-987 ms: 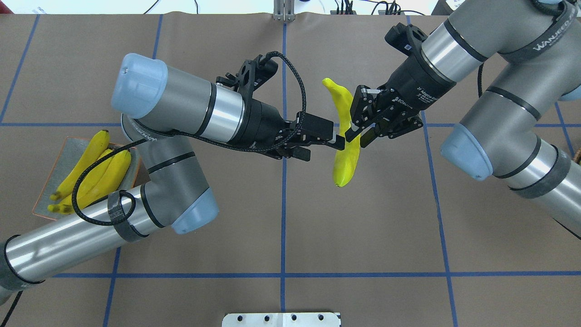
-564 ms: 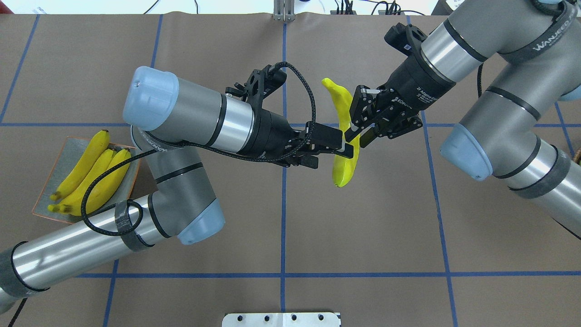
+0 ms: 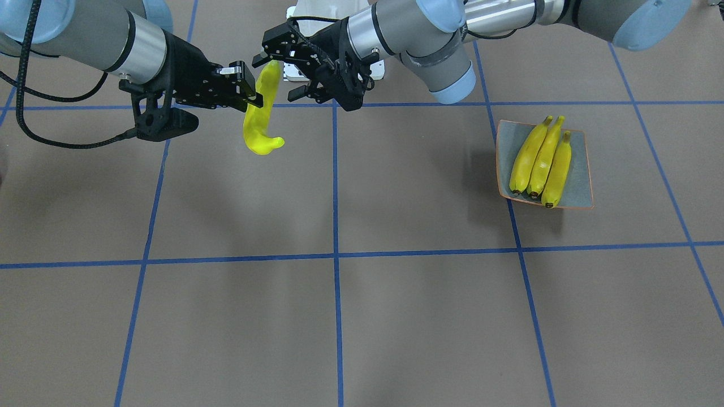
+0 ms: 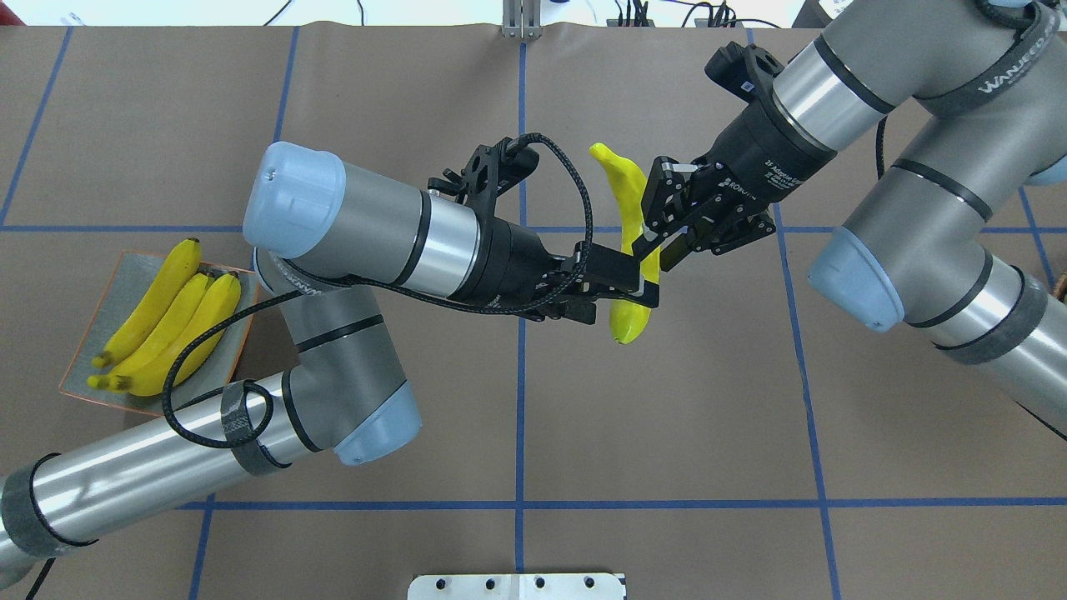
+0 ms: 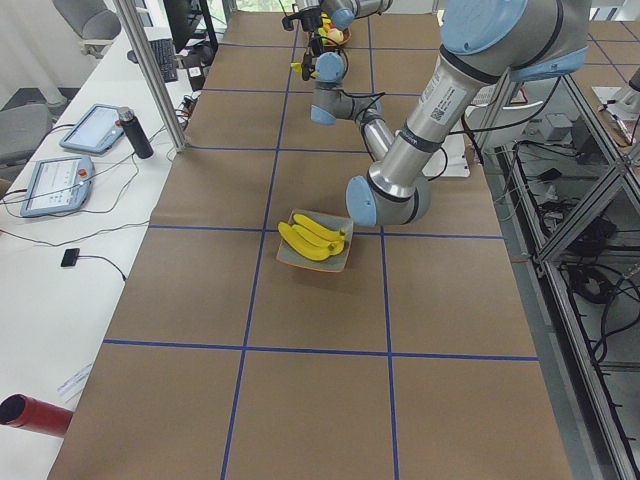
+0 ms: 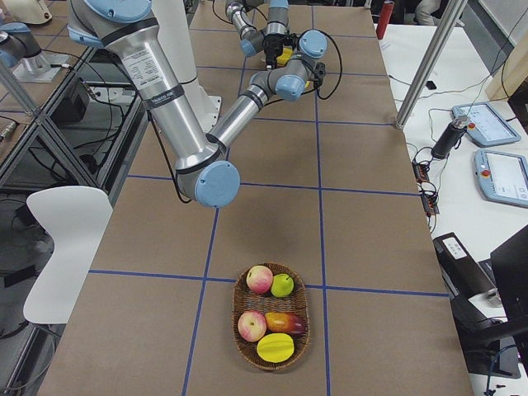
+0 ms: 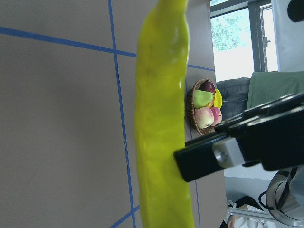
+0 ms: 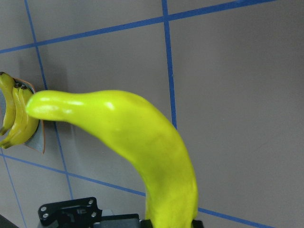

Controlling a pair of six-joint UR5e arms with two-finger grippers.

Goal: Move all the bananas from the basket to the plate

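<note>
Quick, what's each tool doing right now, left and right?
Left tool: open, jaws either side of the banana, not closed on it.
Right tool: shut on the banana, holding it in the air.

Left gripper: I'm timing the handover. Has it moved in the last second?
Yes. The left gripper has slid right, farther past the centre tape line, and now reaches the banana held by the right gripper.

The fourth banana (image 4: 627,187), bright yellow and gently curved, is hanging clear of the table just off centre toward one o'clock, running twelve to six. On the grey-blue, orange-rimmed plate (image 4: 127,287) at nine o'clock, three bananas (image 4: 171,321) are lying side by side, touching. The wicker basket (image 6: 303,304) is sitting at three o'clock, holding mixed fruit.
</note>
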